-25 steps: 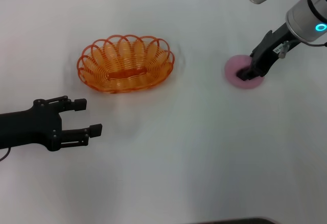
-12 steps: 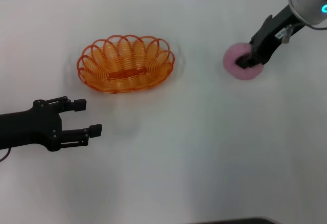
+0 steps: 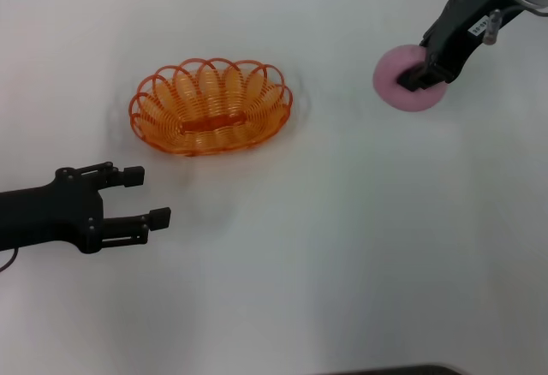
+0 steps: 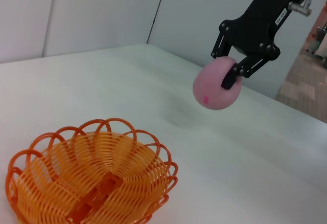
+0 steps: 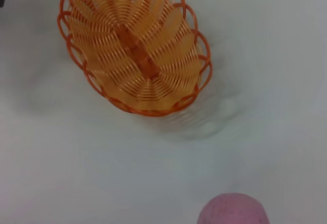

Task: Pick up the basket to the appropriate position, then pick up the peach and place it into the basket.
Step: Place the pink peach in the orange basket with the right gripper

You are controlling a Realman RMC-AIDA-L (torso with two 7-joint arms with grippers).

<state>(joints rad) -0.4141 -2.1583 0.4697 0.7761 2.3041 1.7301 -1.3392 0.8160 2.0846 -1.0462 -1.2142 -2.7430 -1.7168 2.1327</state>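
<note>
1. Right hand [image 3: 421, 77]: closed on the peach [image 3: 402, 92], its two dark fingers pinching the fruit from above. In the left wrist view the peach [image 4: 215, 85] hangs clear of the counter [image 4: 127, 75], with a faint shadow beneath it.

2. Peach: held in the air at the robot's far right, well apart from the basket [image 3: 211, 105].

3. Basket: standing upright on the counter [image 3: 342, 238] toward the left of centre, open side up and nothing in it.

4. Left hand [image 3: 141, 195]: fingers spread apart, holding nothing, near the basket on the robot's side of it.

5. Step in hand (judgement): carrying the peach across to the basket. Done well, the right hand keeps its pinch firm, travels high enough to clear the scalloped rim, centres the fruit over the solid strip at the base, and lowers before letting go, since a round fruit dropped on looped wire may bounce or roll out.

6. Views compared: the head view gives the layout of both hands and the gap between peach and basket, yet hides how high the fruit is. The left wrist view shows that lift and the finger placement. The right wrist view shows the basket [image 5: 135, 45] interior from above and only the top of the peach [image 5: 232, 211], with no fingers visible.
</note>
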